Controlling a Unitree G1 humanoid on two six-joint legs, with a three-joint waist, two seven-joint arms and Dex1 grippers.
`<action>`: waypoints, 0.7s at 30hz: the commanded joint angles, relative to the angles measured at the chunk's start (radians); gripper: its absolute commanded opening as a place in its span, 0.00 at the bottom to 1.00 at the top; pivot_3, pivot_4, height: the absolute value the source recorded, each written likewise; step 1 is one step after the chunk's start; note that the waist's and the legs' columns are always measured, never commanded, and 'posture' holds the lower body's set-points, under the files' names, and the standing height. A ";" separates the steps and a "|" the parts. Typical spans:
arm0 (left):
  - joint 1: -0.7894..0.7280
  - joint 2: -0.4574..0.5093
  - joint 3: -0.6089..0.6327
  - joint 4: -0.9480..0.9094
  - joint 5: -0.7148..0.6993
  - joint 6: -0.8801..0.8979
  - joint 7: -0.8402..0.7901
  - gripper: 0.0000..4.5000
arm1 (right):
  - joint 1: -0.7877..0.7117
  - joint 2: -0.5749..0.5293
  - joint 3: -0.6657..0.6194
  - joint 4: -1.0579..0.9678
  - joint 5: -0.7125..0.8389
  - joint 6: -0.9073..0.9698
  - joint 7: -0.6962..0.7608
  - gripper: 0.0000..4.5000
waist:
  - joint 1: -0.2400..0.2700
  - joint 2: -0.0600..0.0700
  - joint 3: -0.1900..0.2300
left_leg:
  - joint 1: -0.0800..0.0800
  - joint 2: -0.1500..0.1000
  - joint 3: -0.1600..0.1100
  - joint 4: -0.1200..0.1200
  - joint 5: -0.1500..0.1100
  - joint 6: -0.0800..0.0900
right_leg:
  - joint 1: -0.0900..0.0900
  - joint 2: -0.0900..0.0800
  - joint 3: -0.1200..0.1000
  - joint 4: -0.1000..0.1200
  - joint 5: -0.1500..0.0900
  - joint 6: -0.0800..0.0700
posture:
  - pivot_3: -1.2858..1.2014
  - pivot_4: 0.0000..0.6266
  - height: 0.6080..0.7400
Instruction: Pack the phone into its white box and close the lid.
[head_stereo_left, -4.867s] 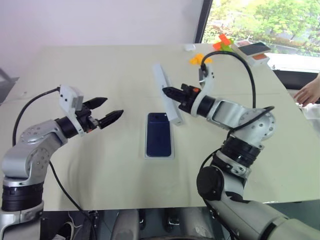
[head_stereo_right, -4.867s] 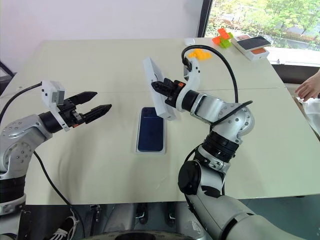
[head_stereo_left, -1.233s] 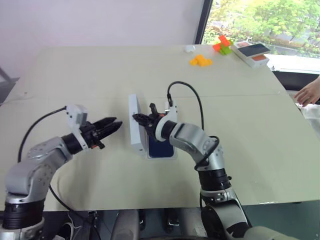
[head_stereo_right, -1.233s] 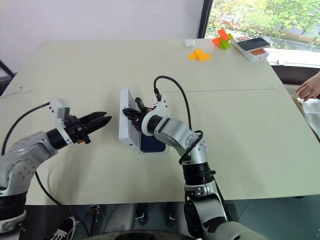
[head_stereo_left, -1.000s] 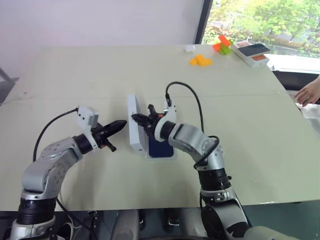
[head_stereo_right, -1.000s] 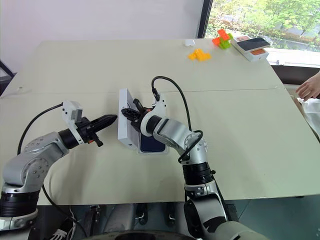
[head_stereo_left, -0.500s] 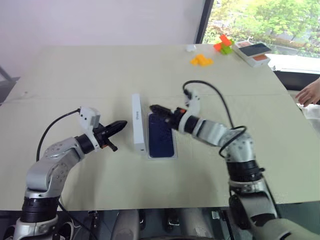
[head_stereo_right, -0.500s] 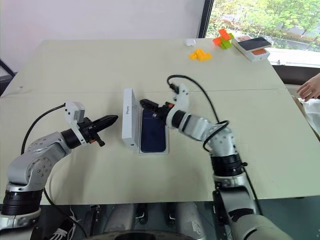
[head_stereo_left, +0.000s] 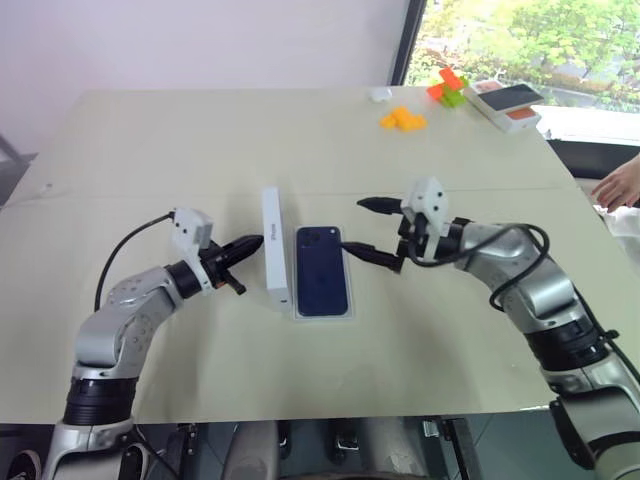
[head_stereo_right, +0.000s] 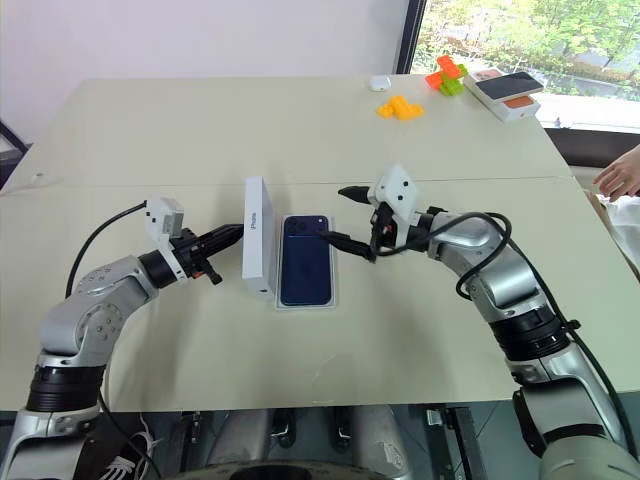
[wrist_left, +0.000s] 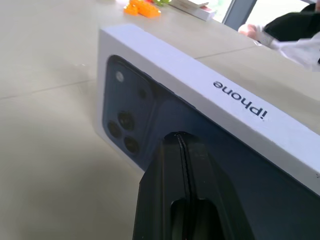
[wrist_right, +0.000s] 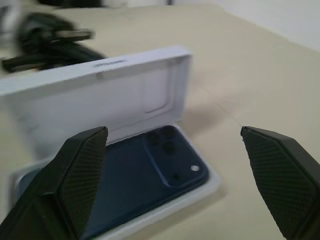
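Note:
The dark blue phone (head_stereo_left: 322, 272) lies back up in the white box (head_stereo_left: 322, 315) at the table's middle. The lid (head_stereo_left: 273, 250) stands on its long edge along the box's left side, its printed top facing left and its plain white inside (wrist_right: 100, 95) facing the phone (wrist_right: 145, 170). My left gripper (head_stereo_left: 252, 243) is shut, its tip right at the lid's printed face (wrist_left: 150, 115); I cannot tell if they touch. My right gripper (head_stereo_left: 352, 224) hangs open above the box's right side, holding nothing.
Orange blocks (head_stereo_left: 401, 121), red and green blocks (head_stereo_left: 447, 85) and a box with an orange and dark print (head_stereo_left: 505, 102) sit at the far right of the table. A person's hand (head_stereo_left: 620, 185) rests at the right edge.
My right gripper has let go of the lid, opened wide, rolled over and drawn back to the right. The lid stays standing on its edge. My left gripper has closed beside it.

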 joint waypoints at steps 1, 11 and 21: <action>-0.024 -0.009 -0.031 -0.024 0.008 -0.014 -0.024 0.00 | 0.004 -0.018 -0.060 0.001 0.012 -0.011 0.113 0.99 | 0.001 0.000 0.000 | 0.000 0.000 0.000 0.000 0.000 0.000 | 0.000 0.000 0.000 0.000 0.000 0.000 | 0.52 0.24 0.98; -0.055 -0.056 -0.156 -0.030 0.060 -0.017 -0.053 0.00 | -0.010 0.027 -0.071 0.117 -0.153 -0.131 0.153 0.99 | 0.005 0.000 0.000 | 0.001 0.000 0.000 0.002 0.000 0.000 | 0.001 0.000 0.000 0.002 0.000 0.000 | 0.52 0.24 0.98; -0.038 -0.050 -0.038 -0.100 -0.015 0.052 0.006 0.00 | -0.047 0.037 -0.097 0.199 -0.226 -0.176 0.174 0.99 | 0.015 0.000 0.000 | 0.001 0.000 0.000 0.003 0.000 0.000 | 0.001 0.000 0.000 0.003 0.001 0.000 | 0.52 0.24 0.98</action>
